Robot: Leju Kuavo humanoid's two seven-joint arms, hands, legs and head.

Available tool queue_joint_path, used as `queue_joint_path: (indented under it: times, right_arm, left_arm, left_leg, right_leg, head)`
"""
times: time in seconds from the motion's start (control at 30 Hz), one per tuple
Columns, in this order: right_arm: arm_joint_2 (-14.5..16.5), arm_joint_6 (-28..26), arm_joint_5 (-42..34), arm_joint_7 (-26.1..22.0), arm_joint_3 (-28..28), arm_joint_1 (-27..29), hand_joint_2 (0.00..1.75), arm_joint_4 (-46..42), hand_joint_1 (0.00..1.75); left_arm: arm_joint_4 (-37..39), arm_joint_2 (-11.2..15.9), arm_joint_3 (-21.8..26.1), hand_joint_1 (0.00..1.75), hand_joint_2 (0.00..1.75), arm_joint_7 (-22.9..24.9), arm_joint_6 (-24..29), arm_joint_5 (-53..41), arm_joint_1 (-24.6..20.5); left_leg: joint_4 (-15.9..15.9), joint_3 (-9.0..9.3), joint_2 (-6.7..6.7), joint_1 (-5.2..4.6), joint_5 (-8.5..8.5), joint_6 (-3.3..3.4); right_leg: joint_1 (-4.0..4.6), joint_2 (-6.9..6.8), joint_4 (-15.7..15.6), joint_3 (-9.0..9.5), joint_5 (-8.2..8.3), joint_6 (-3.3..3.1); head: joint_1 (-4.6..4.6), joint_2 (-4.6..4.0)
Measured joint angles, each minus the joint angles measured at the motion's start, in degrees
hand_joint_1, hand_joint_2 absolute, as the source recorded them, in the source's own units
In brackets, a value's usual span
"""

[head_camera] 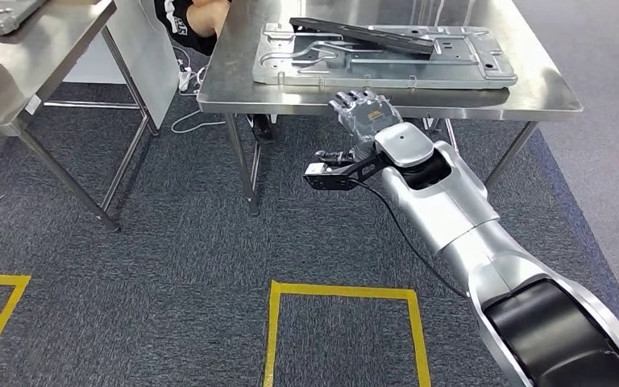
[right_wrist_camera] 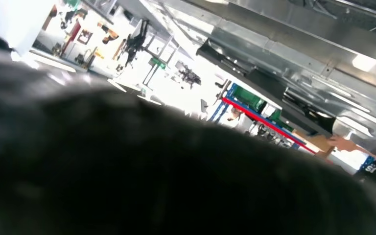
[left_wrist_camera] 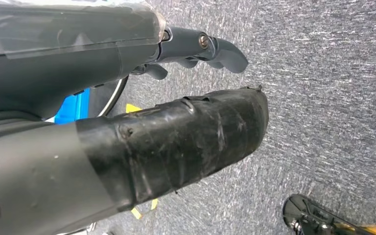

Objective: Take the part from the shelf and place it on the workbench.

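Observation:
A long black part lies tilted across a silver stamped metal plate on the steel workbench. My right hand is stretched out at the workbench's front edge, just below the plate, fingers spread and holding nothing. In the right wrist view the black part and the plate appear beyond the blurred dark back of that hand. My left hand hangs over the grey carpet, thumb and fingers apart with nothing between them.
A second steel table stands at the left with a grey metal piece on it. A person sits behind the workbench; a person's hand is near the plate. White cables and yellow tape squares lie on the carpet.

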Motion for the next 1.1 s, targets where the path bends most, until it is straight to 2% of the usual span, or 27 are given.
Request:
queue_joint_path:
  times: [0.07,0.1,0.13,0.17,0.23,0.27,0.3,0.33,0.4,0.43,0.47,0.5,0.6,0.67,0.73,0.77,0.8,0.83,0.87,0.93,1.0,1.03,1.1]
  right_arm:
    - [0.00,0.01,0.00,0.00,0.00,0.00,0.00,0.00,0.00]
    - [0.02,0.01,0.00,0.00,0.00,-0.04,0.00,0.00,0.00]
    - [0.03,0.00,0.00,-0.01,0.00,-0.10,0.00,0.00,0.00]
    - [0.05,-0.01,0.00,-0.01,0.00,-0.14,0.00,0.00,0.00]
    - [0.06,0.01,0.00,-0.01,0.00,-0.09,0.00,0.00,0.00]
    - [0.06,0.02,0.00,-0.01,0.00,0.03,0.00,0.00,0.00]
    - [0.06,0.03,0.00,-0.02,0.00,0.13,0.00,0.00,0.00]
    - [0.06,0.03,0.00,-0.02,0.00,0.18,0.00,0.00,0.00]
    - [0.06,0.02,0.00,-0.02,0.00,0.13,0.00,0.00,0.00]
    - [0.06,0.02,0.00,-0.01,0.00,0.06,0.00,0.00,0.00]
    - [0.06,0.02,0.00,-0.01,0.00,0.01,0.00,0.00,0.00]
    - [0.06,0.01,0.00,-0.01,0.00,0.00,0.00,0.00,0.00]
    - [0.07,-0.01,0.00,-0.02,0.00,-0.09,0.00,-0.01,0.00]
    - [0.04,0.00,0.00,-0.01,0.00,-0.24,0.00,-0.01,0.00]
    - [0.01,0.02,0.00,-0.01,0.00,-0.09,0.00,0.01,0.00]
    - [0.00,0.03,0.00,-0.01,0.00,0.08,0.00,0.02,0.00]
    - [-0.01,0.04,0.00,-0.01,0.00,0.25,0.00,0.03,0.00]
    - [-0.01,0.03,0.00,-0.01,0.00,0.33,0.00,0.03,0.00]
    - [-0.01,0.03,0.00,-0.01,0.00,0.31,0.00,0.03,0.00]
    - [-0.01,0.02,0.00,-0.01,0.00,0.13,0.00,0.01,0.00]
    - [-0.01,0.02,0.00,-0.01,0.00,0.02,0.00,0.00,0.00]
    - [-0.02,0.02,0.00,-0.01,0.00,0.01,0.00,0.00,0.00]
    - [0.00,0.00,0.00,-0.01,0.00,-0.01,0.00,-0.02,0.00]
  left_arm:
    - [0.00,0.00,0.00,0.00,0.00,0.00,0.01,0.00,-0.02]
    - [0.00,0.01,0.00,0.00,0.00,0.00,0.01,0.00,-0.01]
    - [0.00,0.02,0.00,0.00,0.00,0.00,0.02,0.00,0.00]
    - [0.00,0.03,0.00,0.00,0.00,0.00,0.02,0.00,0.00]
    - [0.00,-0.01,0.00,0.00,0.00,0.00,-0.01,0.00,0.02]
    - [0.00,-0.04,0.00,0.00,0.00,0.00,-0.03,0.00,0.03]
    - [0.00,-0.06,0.00,0.00,0.00,0.00,-0.05,0.00,0.05]
    - [0.00,-0.07,0.00,0.00,0.00,0.00,-0.07,0.00,0.07]
    - [0.00,0.03,0.00,0.00,0.00,0.00,-0.07,0.00,0.10]
    - [0.00,0.09,0.00,0.00,0.00,0.00,-0.07,0.00,0.12]
    - [0.00,0.14,0.00,0.00,0.00,0.00,-0.07,0.00,0.12]
    - [0.00,0.16,0.00,0.00,0.00,0.00,-0.07,0.00,0.09]
    - [0.00,0.16,-0.01,0.00,0.00,0.00,-0.08,0.00,-0.02]
    - [0.00,0.13,-0.01,0.00,0.00,0.00,-0.10,0.00,-0.04]
    - [0.00,0.14,0.00,0.00,0.00,0.00,-0.11,0.00,0.01]
    - [0.00,0.15,0.00,0.00,0.00,0.00,-0.11,0.00,0.03]
    - [0.00,0.16,0.00,0.00,0.00,0.00,-0.11,0.00,0.05]
    - [0.00,0.16,0.00,0.00,0.00,0.00,-0.11,0.00,0.05]
    - [0.00,0.15,0.00,0.00,0.00,0.00,-0.11,0.00,0.04]
    - [0.00,0.09,0.00,0.00,0.00,0.00,-0.13,0.00,0.03]
    - [0.00,0.03,-0.01,0.00,0.00,0.00,-0.13,0.00,0.00]
    - [0.00,0.01,-0.01,0.00,0.00,0.00,-0.13,0.00,-0.01]
    - [0.00,0.03,-0.01,0.00,0.00,0.00,-0.13,0.00,-0.03]
  left_leg:
    - [-0.05,-0.13,-0.03,-0.01,0.08,-0.66]
    - [0.29,-0.35,-0.04,0.03,-0.28,-0.96]
    - [1.68,-0.96,-0.06,0.07,-1.33,-1.20]
    - [4.23,-2.08,-0.07,0.13,-2.97,-1.38]
    - [11.67,-5.34,-0.08,0.16,-6.58,-1.67]
    - [14.56,-6.64,-0.08,0.17,-7.35,-1.76]
    - [15.72,-7.16,-0.08,0.17,-7.08,-1.79]
    - [14.75,-6.68,-0.08,0.16,-5.77,-1.73]
    - [7.77,-3.34,-0.09,0.12,-1.99,-1.30]
    - [4.29,-1.54,-0.12,-0.03,-0.77,-1.02]
    - [1.81,-0.34,-0.15,-0.18,-0.21,-0.75]
    - [0.62,0.22,-0.18,-0.35,-0.28,-0.53]
    - [-0.49,0.53,-0.12,-0.20,-0.11,0.23]
    - [-1.11,0.73,0.06,0.08,0.30,0.92]
    - [-1.11,0.63,0.15,0.01,0.39,1.20]
    - [-1.04,0.56,0.15,-0.01,0.39,1.22]
    - [-0.93,0.51,0.12,-0.01,0.36,1.21]
    - [-0.80,0.49,0.09,-0.01,0.31,1.17]
    - [-0.64,0.51,0.05,-0.01,0.21,1.11]
    - [-0.30,0.44,0.02,-0.06,-0.08,0.84]
    - [-0.14,0.29,0.01,-0.14,-0.16,0.40]
    - [-0.18,0.24,0.00,-0.18,-0.08,0.14]
    - [-0.12,0.22,-0.04,-0.18,-0.22,-0.47]
  right_leg:
    - [0.00,-0.01,-0.64,-0.16,0.20,-0.56]
    - [-0.10,-0.01,-0.92,-0.14,0.37,-0.90]
    - [-0.22,-0.02,-1.20,-0.13,0.60,-1.27]
    - [-0.30,-0.04,-1.39,-0.10,0.75,-1.54]
    - [-0.16,-0.05,-1.39,-0.20,0.82,-1.84]
    - [-0.05,-0.06,-1.35,-0.23,0.81,-1.88]
    - [0.05,-0.05,-1.30,-0.26,0.81,-1.92]
    - [0.12,-0.04,-1.23,-0.27,0.80,-1.92]
    - [0.18,-0.02,-1.07,-0.28,0.73,-1.85]
    - [0.24,-0.01,-0.98,-0.36,0.70,-1.74]
    - [0.30,-0.01,-0.90,-0.47,0.71,-1.57]
    - [0.34,-0.01,-0.86,-0.58,0.75,-1.35]
    - [0.40,-0.02,-0.51,-0.82,0.49,-0.45]
    - [0.32,0.01,2.80,-2.22,-1.88,0.10]
    - [0.04,0.03,9.81,-5.31,-5.51,0.49]
    - [-0.11,0.02,13.02,-6.79,-6.56,0.66]
    - [-0.24,0.01,14.55,-7.50,-6.49,0.78]
    - [-0.35,0.01,13.98,-7.22,-5.35,0.82]
    - [-0.42,0.00,11.34,-5.92,-3.41,0.77]
    - [-0.29,0.00,3.83,-2.20,-0.28,0.40]
    - [0.06,0.03,-0.17,-0.28,0.41,-0.03]
    - [0.23,0.05,-0.40,-0.15,0.29,-0.18]
    - [0.00,0.05,-1.12,-0.08,0.45,-0.73]
  head:
    - [0.01,0.00]
    - [0.01,0.00]
    - [0.01,0.00]
    - [0.00,0.00]
    - [0.00,0.00]
    - [0.00,0.00]
    - [0.00,0.00]
    - [0.00,0.00]
    - [0.00,0.00]
    - [0.01,0.00]
    - [0.01,0.00]
    - [0.01,0.00]
    - [0.01,0.00]
    - [0.01,0.00]
    - [0.02,0.00]
    - [0.02,0.00]
    - [0.02,0.00]
    - [0.02,0.00]
    - [0.02,0.00]
    - [0.02,0.00]
    - [0.01,0.00]
    - [0.01,0.00]
    - [0.01,0.00]
